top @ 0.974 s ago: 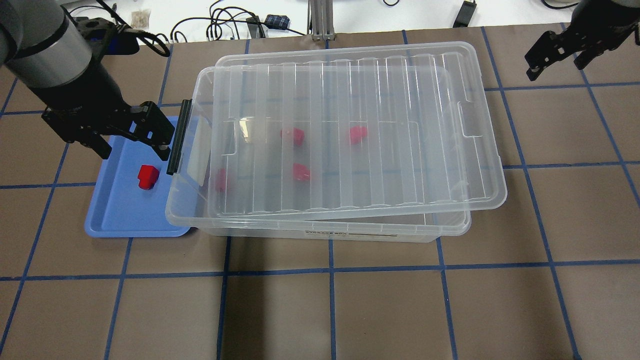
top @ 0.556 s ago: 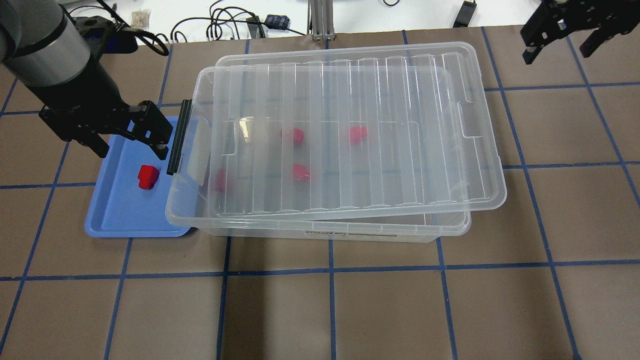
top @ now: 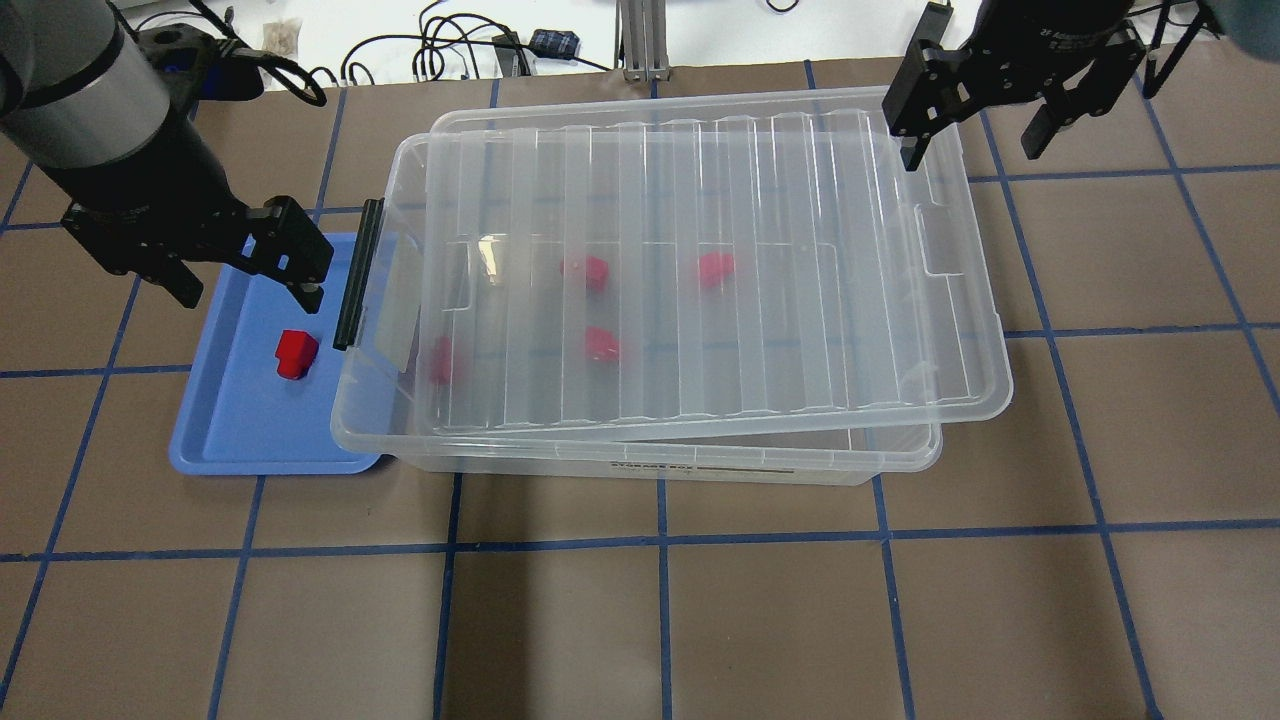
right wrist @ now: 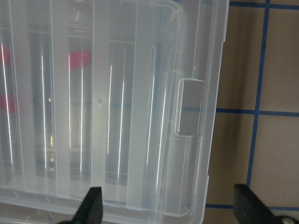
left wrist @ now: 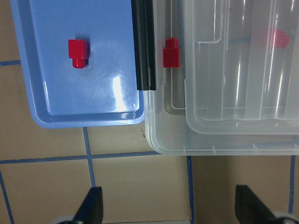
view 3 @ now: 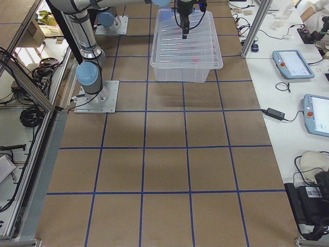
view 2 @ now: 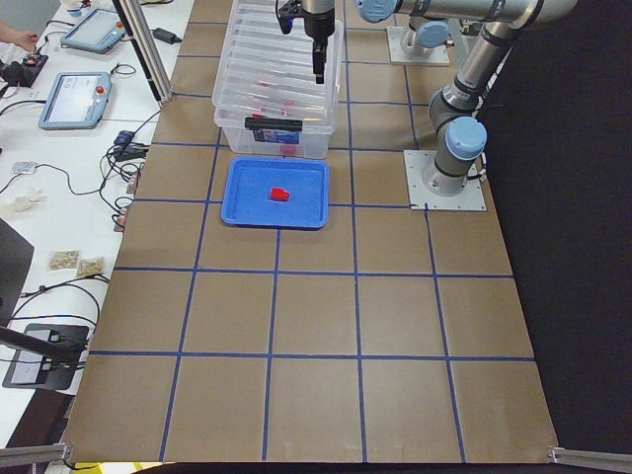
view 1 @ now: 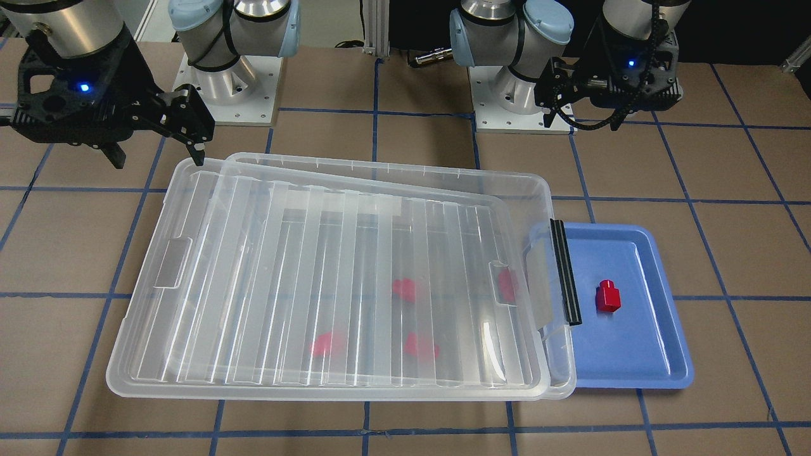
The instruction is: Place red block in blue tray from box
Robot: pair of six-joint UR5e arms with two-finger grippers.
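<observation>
One red block (top: 296, 353) lies in the blue tray (top: 230, 430), also seen in the front view (view 1: 609, 296) and the left wrist view (left wrist: 78, 50). The clear box (top: 640, 455) stands right of the tray with its ribbed lid (top: 800, 300) lying askew on top. Several more red blocks (top: 585, 272) show blurred through the lid. My left gripper (top: 250, 290) is open and empty, above the tray's near edge. My right gripper (top: 972, 145) is open and empty, above the box's near right corner.
The black latch bar (top: 358, 273) on the box's left end overhangs the tray's right edge. Cables and a metal post (top: 640, 40) lie beyond the table's far edge. Brown table with blue grid lines (top: 660, 620) stretches in front of the box.
My right gripper has moved left from the table's far right corner to above the box's near right corner. My left gripper has drifted slightly left and back over the tray.
</observation>
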